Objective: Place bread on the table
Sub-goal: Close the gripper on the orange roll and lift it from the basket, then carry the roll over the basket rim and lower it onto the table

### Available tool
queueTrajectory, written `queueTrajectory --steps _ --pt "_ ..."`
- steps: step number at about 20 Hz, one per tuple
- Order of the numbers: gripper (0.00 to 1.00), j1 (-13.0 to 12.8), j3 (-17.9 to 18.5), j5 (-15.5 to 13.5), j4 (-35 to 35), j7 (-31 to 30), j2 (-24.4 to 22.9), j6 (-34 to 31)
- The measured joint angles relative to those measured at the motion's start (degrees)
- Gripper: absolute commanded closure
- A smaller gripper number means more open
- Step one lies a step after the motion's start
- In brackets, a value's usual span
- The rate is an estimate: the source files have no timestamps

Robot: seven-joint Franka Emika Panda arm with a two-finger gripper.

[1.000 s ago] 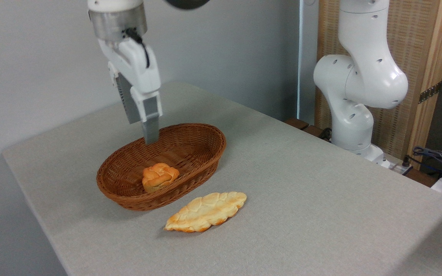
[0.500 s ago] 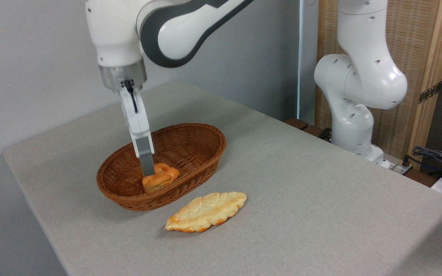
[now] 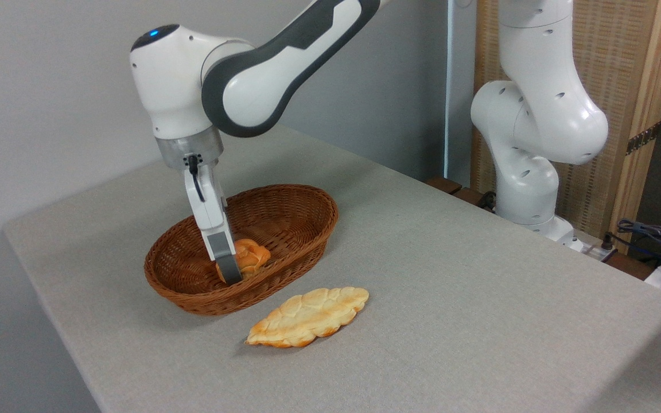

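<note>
The fixed camera is showing the gripper [image 3: 232, 274] reaching into the wicker basket [image 3: 302, 221], against the bread [image 3: 248, 256] lying inside it. I cannot tell whether its fingers are gripping. The braided loaf [image 3: 307, 316] is lying on the table [image 3: 451, 275].

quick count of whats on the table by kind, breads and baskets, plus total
Breads: 2, the small round bun in the basket and the flat braided loaf on the table.
Baskets: 1, the brown wicker basket.
Total: 3.
</note>
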Motion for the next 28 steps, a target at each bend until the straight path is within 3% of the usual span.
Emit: queueTrajectory --steps 1,3,14,17,20,24,28 --pt "0.72 -0.12 -0.01 0.00 0.00 0.00 0.32 0.06" --pt "0.77 -0.20 -0.01 0.00 0.00 0.00 0.53 0.12" --pt "0.81 -0.19 -0.01 -0.06 0.23 0.05 0.43 0.12" --pt "0.83 -0.09 0.18 -3.00 1.95 0.03 0.21 -0.10" --pt "0.81 0.10 1.02 -3.55 6.00 0.03 -0.18 -4.38" --pt "0.78 0.57 5.65 -3.54 11.05 0.65 -0.72 -9.55" --pt "0.78 3.84 12.39 -3.59 11.44 8.99 -0.31 -9.41"
